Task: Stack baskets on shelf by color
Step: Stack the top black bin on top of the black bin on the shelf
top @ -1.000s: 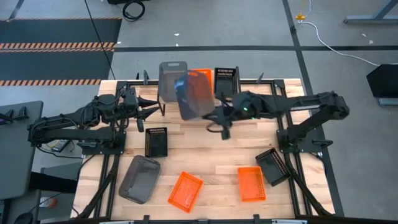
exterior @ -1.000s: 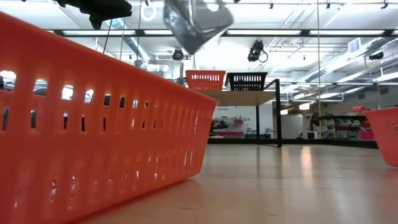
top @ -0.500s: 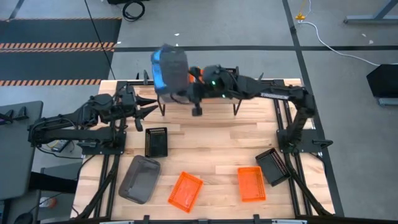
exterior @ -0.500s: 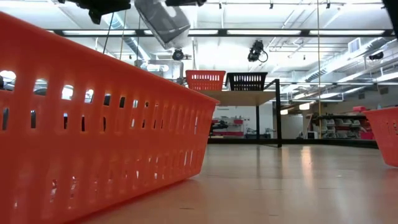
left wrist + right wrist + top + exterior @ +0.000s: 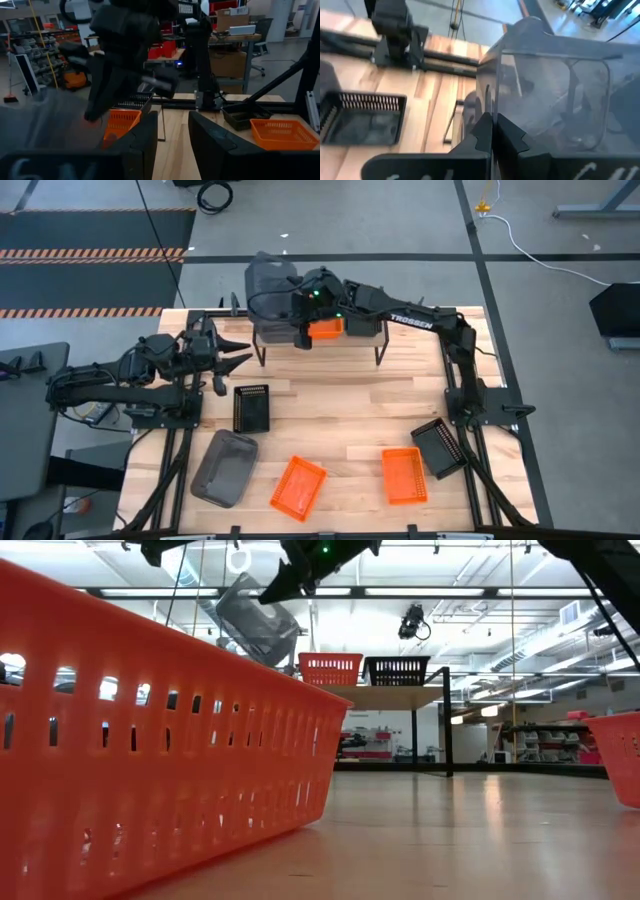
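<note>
1. Spanning the scene is the table [image 5: 340,405], its top of pale wood planks laid in long strips, with dark arm mounts at both sides.
2. The right arm reaches across the far edge, and the right gripper [image 5: 300,326] is clamped on the rim of a grey basket [image 5: 268,292]; in the right wrist view its fingers [image 5: 512,135] meet on the smooth, translucent wall of that basket [image 5: 555,95].
3. The left gripper [image 5: 232,352] hovers over the table's left side with its fingers partly open, holding nothing.
4. The shelf [image 5: 355,340] stands at the far edge, a light plank on thin black legs.
5. The held grey basket is above the shelf's left end, tilted in the low view [image 5: 255,622], its long axis running away from the table's front.
6. An orange basket [image 5: 325,328] and a black basket [image 5: 364,305] sit beside it on the shelf, both with slotted walls.
7. On the table lie a second grey basket [image 5: 225,468], rounded at the corners, two orange baskets [image 5: 299,487] [image 5: 403,475], and two black ones with slotted walls [image 5: 251,407] [image 5: 440,447].
</note>
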`<state>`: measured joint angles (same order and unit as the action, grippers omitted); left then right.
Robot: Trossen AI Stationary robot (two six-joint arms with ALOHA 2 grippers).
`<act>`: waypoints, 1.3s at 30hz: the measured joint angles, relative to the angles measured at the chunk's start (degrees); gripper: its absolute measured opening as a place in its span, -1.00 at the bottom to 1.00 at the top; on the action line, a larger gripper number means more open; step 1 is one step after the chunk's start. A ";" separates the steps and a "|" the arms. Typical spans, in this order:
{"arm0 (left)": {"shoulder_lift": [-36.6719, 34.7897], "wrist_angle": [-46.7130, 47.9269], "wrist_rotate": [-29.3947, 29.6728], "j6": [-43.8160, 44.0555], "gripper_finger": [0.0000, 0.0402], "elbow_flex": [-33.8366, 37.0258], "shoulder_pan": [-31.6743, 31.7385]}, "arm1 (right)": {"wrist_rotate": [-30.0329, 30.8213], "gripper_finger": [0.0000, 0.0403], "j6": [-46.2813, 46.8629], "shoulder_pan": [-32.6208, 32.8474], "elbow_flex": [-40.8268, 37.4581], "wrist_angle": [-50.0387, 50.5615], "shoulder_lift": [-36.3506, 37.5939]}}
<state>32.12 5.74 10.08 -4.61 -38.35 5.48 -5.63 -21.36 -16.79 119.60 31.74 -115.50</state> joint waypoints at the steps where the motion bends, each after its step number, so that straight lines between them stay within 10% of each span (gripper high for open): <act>1: 0.00 0.04 0.02 -0.17 -0.42 0.00 0.02 | 0.10 -0.94 0.55 -0.03 0.12 -0.27 0.10; 39: 0.09 0.35 0.18 0.91 -0.42 0.00 0.01 | 1.43 -0.26 4.69 1.08 1.32 8.45 0.96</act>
<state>32.21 6.09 10.26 -3.70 -38.35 5.49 -4.20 -16.67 -15.70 120.92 40.20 -114.54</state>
